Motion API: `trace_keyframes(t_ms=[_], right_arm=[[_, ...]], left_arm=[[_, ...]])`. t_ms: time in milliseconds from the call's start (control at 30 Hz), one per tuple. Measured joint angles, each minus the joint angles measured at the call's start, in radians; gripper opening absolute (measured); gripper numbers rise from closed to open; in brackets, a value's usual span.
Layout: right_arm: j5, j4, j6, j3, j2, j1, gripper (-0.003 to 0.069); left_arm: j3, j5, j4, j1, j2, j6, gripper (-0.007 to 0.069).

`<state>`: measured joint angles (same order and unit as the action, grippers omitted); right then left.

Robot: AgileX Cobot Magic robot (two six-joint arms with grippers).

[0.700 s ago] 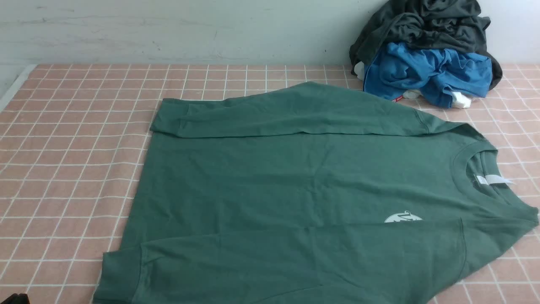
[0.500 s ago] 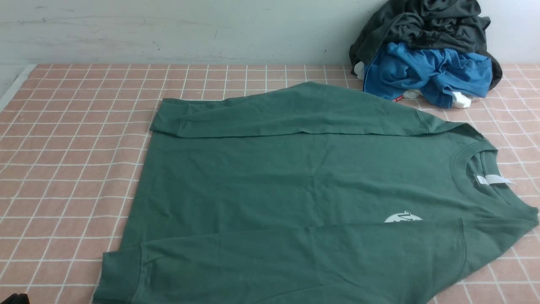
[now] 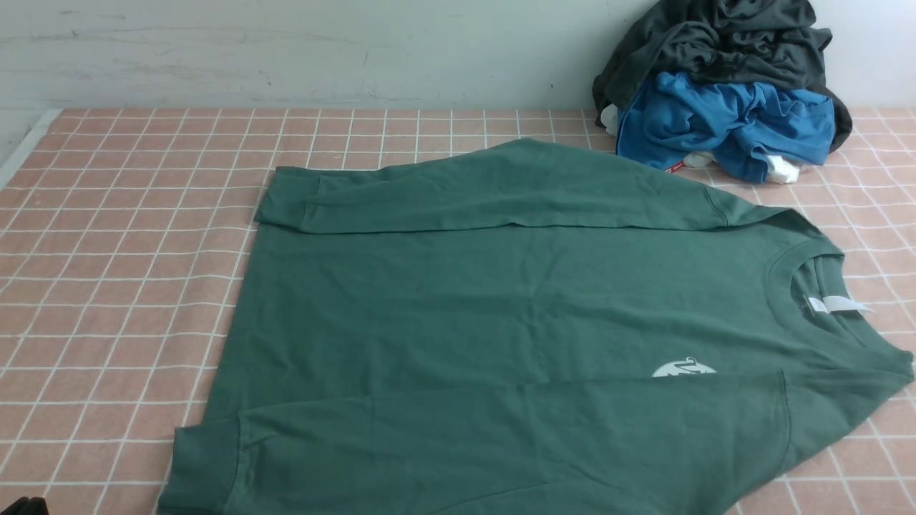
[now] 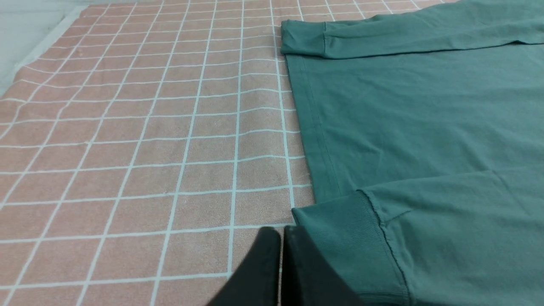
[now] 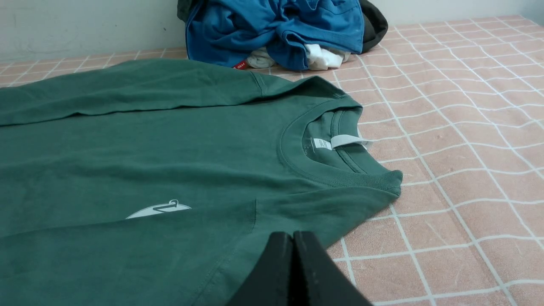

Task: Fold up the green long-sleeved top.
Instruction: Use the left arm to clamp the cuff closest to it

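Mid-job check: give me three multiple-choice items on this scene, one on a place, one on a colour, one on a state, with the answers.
1. The clothes pile sits: A) near left; B) at the table's middle; C) far right, by the wall.
2. Beneath the dark grey garment lies one that is: A) blue; B) red; C) yellow.
3. The sleeves of the green long-sleeved top are: A) spread sideways; B) folded across its body; C) rolled up.

1 C: the pile leans against the wall on the robot's right.
2 A: the blue garment shows under the grey.
3 B: both lie over the body, and the near sleeve covers part of the white logo.
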<state>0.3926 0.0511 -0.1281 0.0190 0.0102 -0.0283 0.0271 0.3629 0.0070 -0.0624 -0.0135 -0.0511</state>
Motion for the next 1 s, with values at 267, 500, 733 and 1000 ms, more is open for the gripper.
trace_keyframes(t_ms=[267,500,733,1000], right_arm=[[-0.008,-0.003,0.0,0.0,0.0,0.0,-0.0014],[-0.128,-0.007,-0.001,0.009,0.0,0.0,-0.0014],[-0.581,-0.008,-0.108,0.009,0.0,0.0,-0.0014],[-0.931,0.016,-0.288,0.009,0.0,0.0,-0.0014]], left_arm=[[0.0,0.0,0.002,0.0,0.0,0.0,-0.0007],[0.001,-0.1,0.003,0.0,0.0,0.0,-0.0007],[0.001,-0.503,0.003,0.0,0.0,-0.02,-0.0007],[-0.004,-0.902,-0.012,0.0,0.0,-0.134,-0.0007]])
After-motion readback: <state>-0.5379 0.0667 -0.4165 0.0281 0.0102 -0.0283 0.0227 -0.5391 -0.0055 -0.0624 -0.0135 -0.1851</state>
